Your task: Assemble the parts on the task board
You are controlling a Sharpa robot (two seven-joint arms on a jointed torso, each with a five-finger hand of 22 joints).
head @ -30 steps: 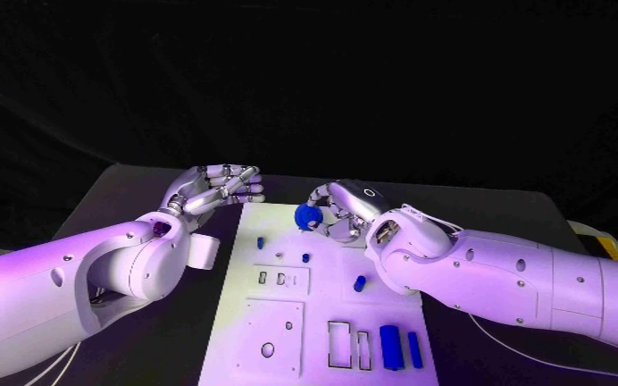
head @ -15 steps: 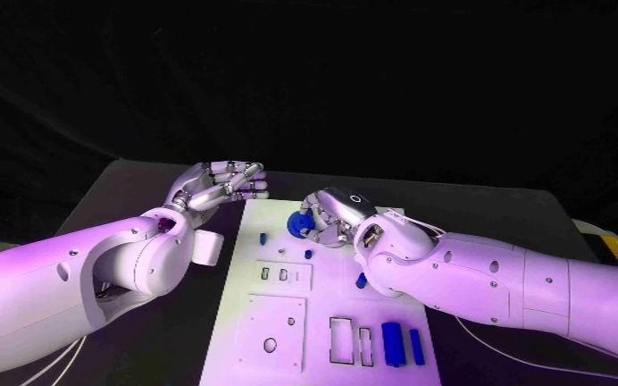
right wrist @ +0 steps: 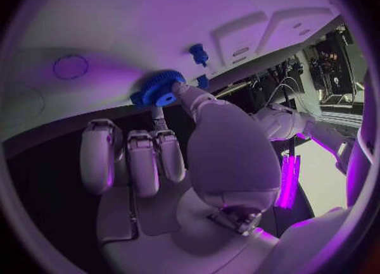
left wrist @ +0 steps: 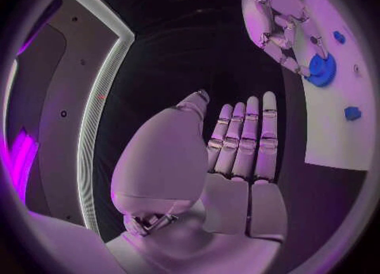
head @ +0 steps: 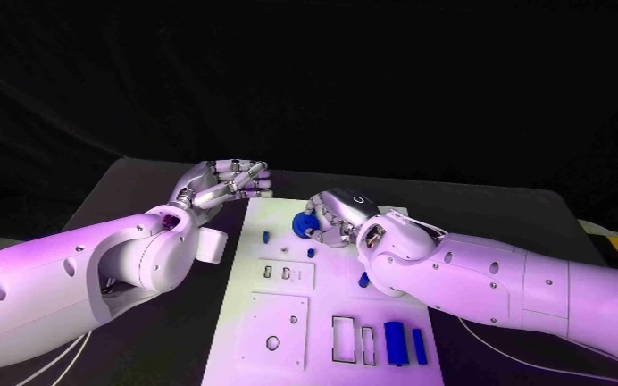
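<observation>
right robot hand (head: pixel 332 216) on blue gear (head: pixel 305 222), board's far edge

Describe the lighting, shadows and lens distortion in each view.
Head view: violet light on both arms and the task board, black backdrop. Left wrist view: fisheye circle, the board's edge bends, the left hand lit violet. Right wrist view: the right hand at the blue gear, a shadow on the board beside it.
</observation>
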